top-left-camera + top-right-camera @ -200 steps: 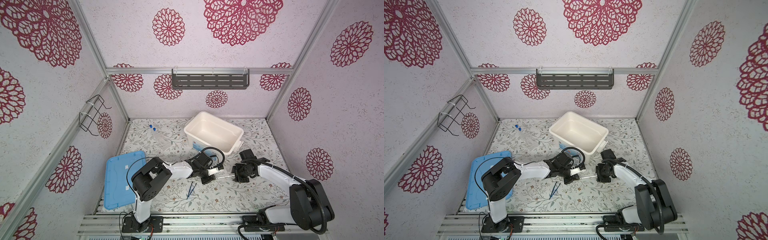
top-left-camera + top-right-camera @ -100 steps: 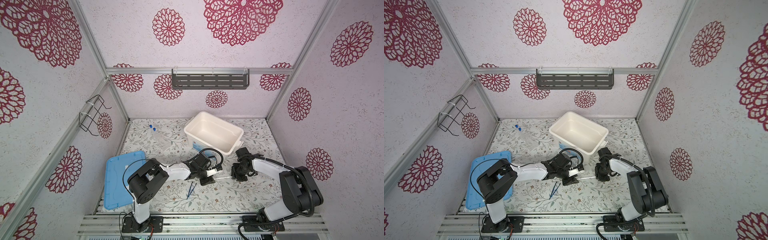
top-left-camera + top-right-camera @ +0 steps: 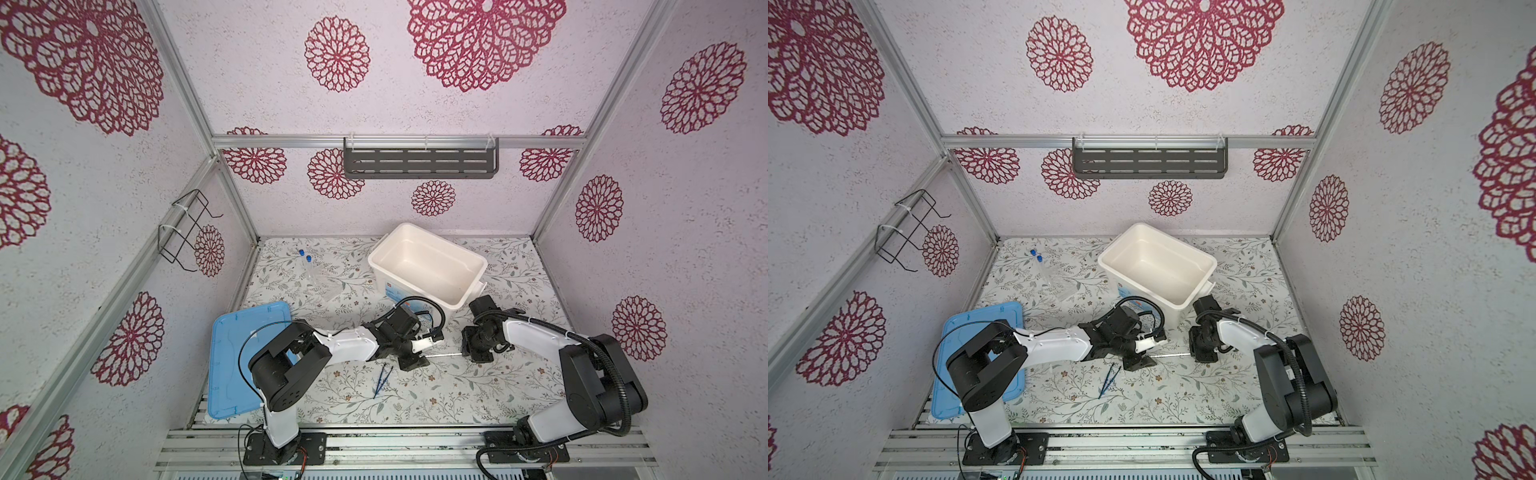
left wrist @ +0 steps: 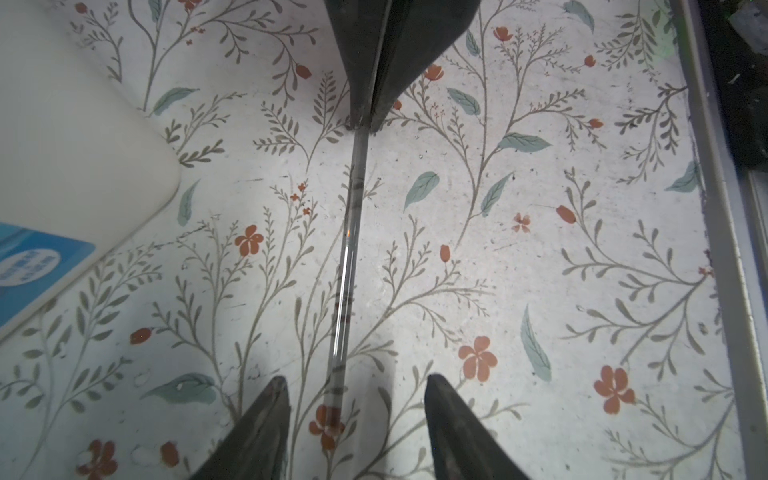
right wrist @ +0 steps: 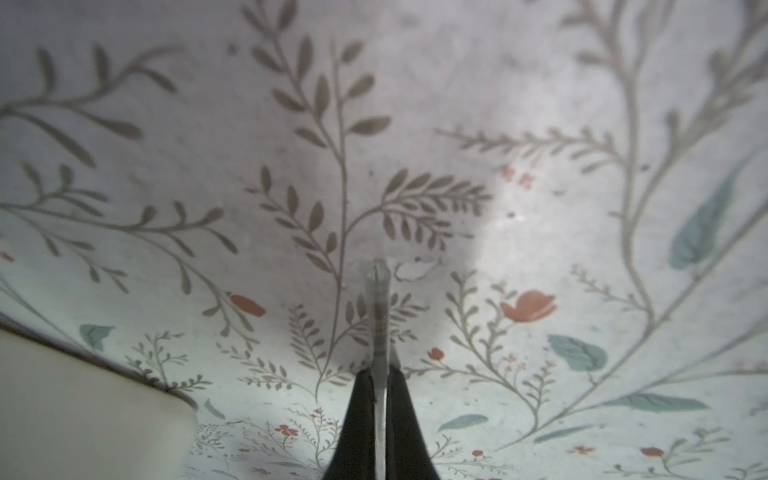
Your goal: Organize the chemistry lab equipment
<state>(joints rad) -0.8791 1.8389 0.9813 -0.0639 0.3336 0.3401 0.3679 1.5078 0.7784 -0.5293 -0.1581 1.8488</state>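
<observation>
Beside the white tub (image 3: 424, 266), the right gripper (image 5: 377, 376) has just clamped the glass rod (image 4: 345, 266) at one end. The left gripper (image 4: 355, 386) has let go, jaws apart, so the handover looks complete.

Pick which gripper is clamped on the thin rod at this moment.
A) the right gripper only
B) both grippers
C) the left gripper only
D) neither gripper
A. In the right wrist view the right gripper has its jaws pinched shut on the thin rod. In the left wrist view the left gripper has its jaws spread apart, one on each side of the rod.
</observation>
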